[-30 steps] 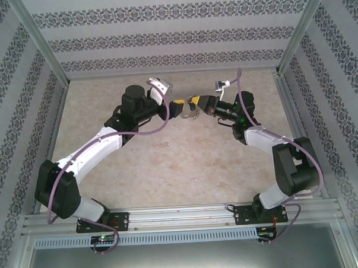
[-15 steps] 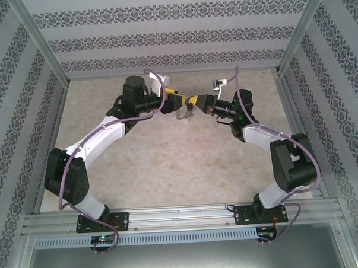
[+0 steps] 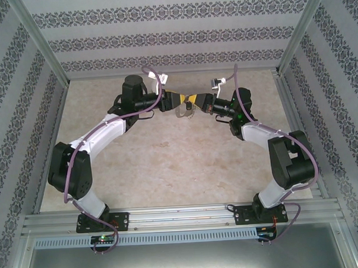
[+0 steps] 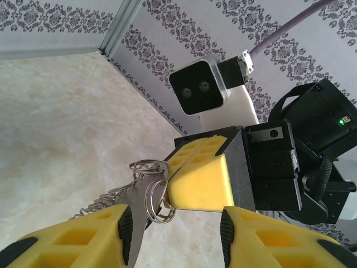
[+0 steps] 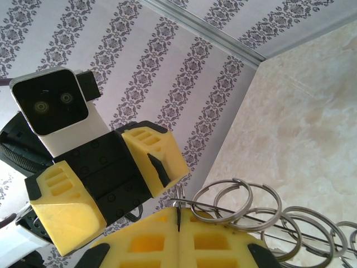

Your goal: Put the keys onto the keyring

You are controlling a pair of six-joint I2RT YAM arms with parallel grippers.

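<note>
The keyring is a flat grey metal loop with several silvery split rings hanging on it. My right gripper is shut on its thin edge, the rings fanning out to the right of the fingers. In the left wrist view the flat metal lies against the pad of one finger of my left gripper, whose jaws stand apart with a clear gap to the other pad. From above, both grippers meet nose to nose at mid-back, left gripper and right gripper, the keyring dangling between. The keys are out of view.
Patterned walls and aluminium posts close in the beige tabletop on three sides. The right wrist's camera housing sits close above the meeting point.
My left gripper has moved back and right onto the keyring, and its jaws have narrowed. The right gripper has shifted slightly back, still shut on the keyring.
</note>
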